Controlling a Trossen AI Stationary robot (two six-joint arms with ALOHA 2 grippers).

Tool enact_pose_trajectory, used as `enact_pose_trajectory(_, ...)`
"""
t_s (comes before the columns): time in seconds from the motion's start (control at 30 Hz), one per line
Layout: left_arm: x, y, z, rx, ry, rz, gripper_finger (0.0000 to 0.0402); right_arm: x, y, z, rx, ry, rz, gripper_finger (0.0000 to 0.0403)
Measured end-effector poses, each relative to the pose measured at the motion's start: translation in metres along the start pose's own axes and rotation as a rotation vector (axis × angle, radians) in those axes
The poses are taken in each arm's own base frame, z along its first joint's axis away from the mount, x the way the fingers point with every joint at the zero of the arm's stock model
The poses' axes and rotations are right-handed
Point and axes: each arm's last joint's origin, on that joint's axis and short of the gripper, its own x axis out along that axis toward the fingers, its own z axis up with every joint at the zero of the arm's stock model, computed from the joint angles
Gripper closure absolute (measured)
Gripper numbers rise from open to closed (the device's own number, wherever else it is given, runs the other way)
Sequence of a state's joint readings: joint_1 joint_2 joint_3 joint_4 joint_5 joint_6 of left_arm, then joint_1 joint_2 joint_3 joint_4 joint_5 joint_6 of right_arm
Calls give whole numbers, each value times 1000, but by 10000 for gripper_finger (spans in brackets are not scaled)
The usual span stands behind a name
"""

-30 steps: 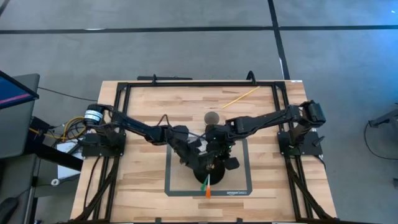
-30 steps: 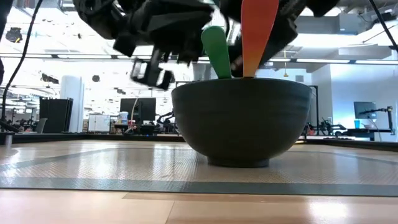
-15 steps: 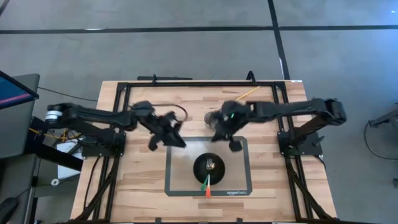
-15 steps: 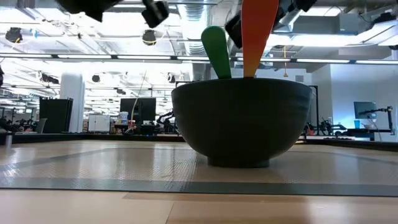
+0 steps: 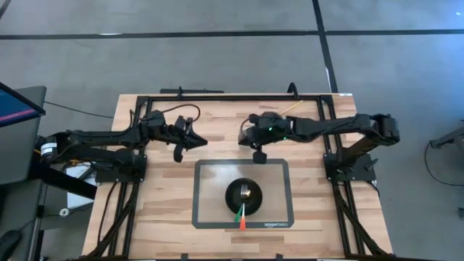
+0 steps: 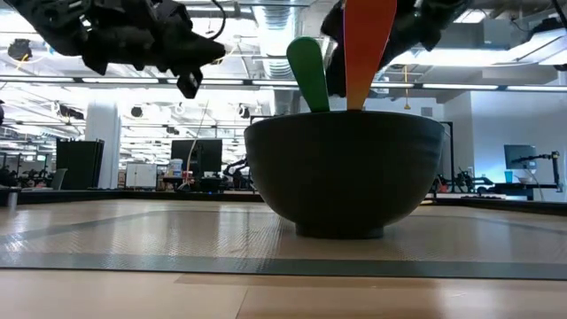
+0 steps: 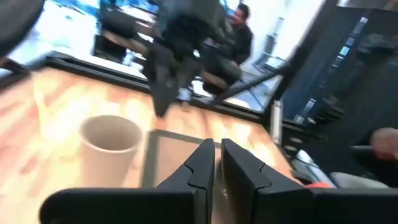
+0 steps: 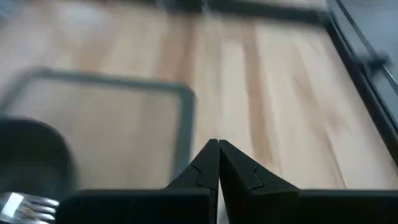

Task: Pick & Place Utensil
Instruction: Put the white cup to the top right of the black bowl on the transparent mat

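A dark bowl [image 5: 245, 194] stands on a clear mat [image 5: 206, 174]. A green handle [image 6: 308, 71] and an orange handle [image 6: 368, 40] lean out over the bowl's near rim, and a metal fork [image 5: 245, 191] lies inside. My left gripper [image 5: 190, 138] hovers shut beyond the mat's far left corner. My right gripper [image 5: 257, 150] hovers shut beyond the mat's far edge, beside a tan cup [image 7: 112, 146]. Neither gripper holds anything. In the right wrist view the bowl [image 8: 31, 162] and fork [image 8: 25, 205] sit off to one side of the shut fingers.
A thin yellow stick [image 5: 281, 112] lies on the wood near the table's far right. A black frame rail [image 5: 232, 96] runs along the far edge. A person [image 7: 239, 37] sits in the room beyond the table. Bare wood lies to the left and right of the mat.
Both grippers have left the space above the bowl and drawn back toward the table's far edge, the left one also going left and the right one ending by the cup. The bowl and the utensils in it have stayed where they were.
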State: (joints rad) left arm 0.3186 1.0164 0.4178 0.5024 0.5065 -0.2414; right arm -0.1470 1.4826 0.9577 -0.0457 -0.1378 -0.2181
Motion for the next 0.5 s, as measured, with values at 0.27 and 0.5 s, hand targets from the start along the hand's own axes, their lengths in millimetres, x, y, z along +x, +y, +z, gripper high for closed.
enact_pose_trajectory(0.27, -7, 10, 6, 13, -48, 73, 364, -9, 10, 12, 117, 236, -141, 361)
enact_pose_trajectory(0.5, -7, 11, 6, 12, -49, 78, 364, 1, 13, 7, 201, 274, -93, 325)
